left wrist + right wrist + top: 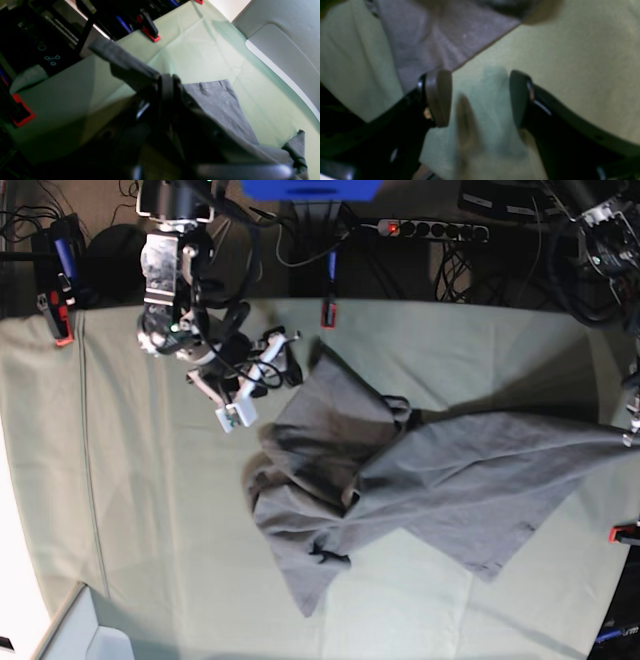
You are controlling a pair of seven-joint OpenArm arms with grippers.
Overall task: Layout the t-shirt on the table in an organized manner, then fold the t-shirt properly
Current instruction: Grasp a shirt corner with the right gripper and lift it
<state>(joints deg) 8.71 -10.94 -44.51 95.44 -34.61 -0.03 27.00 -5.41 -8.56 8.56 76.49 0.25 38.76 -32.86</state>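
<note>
The dark grey t-shirt (400,470) lies crumpled in the middle of the table (150,510). One part of it is pulled out in a long taut band to the base view's right edge. My left gripper (172,85) is shut on that pulled end, and grey fabric (225,105) spills out of its jaws. My right gripper (265,385) is down on the table at the shirt's upper-left corner, open. Its two pads (438,97) have only green cloth between them. The shirt's edge (440,32) lies just beyond its fingertips.
Red clamps (327,312) (62,330) (625,532) pin the green cloth at its edges. A pale grey bin (80,630) stands at the bottom-left corner. Cables and a power strip (430,228) run behind the far edge.
</note>
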